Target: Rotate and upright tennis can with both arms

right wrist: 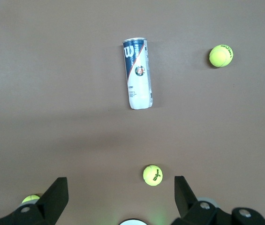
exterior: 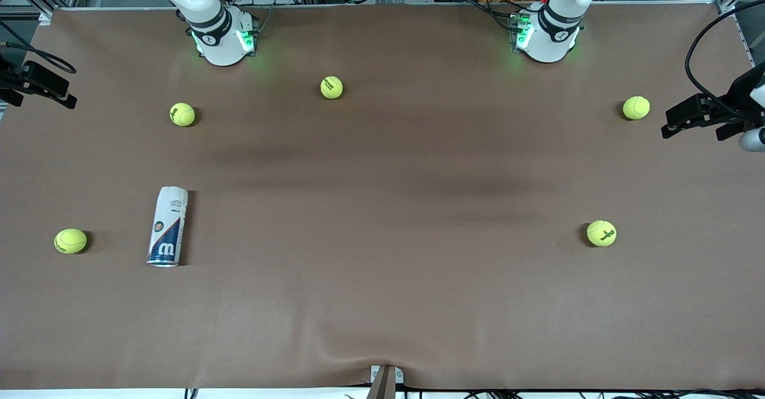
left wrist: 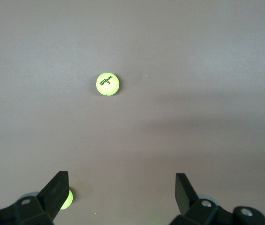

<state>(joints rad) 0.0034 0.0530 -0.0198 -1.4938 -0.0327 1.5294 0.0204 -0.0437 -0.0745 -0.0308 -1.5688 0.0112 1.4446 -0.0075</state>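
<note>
Lying on its side toward the right arm's end of the table, the tennis can [exterior: 168, 226] looks free to roll if I nudge it off-centre, with left gripper [left wrist: 122, 187] and right gripper [right wrist: 121, 190] both spread, empty, high above the table [exterior: 382, 279].

Left pincer [left wrist: 120, 187], fingers spread, hangs over table [left wrist: 207, 70] and tennis ball [left wrist: 107, 84].

Readable print: a logo on the can, a brand and number on balls.

The tennis can [right wrist: 137, 73] bears a large white "W" on navy near its rim. One tennis ball [left wrist: 107, 84] reads "Wilson 3"; another ball [right wrist: 152, 175] shows the same.
</note>
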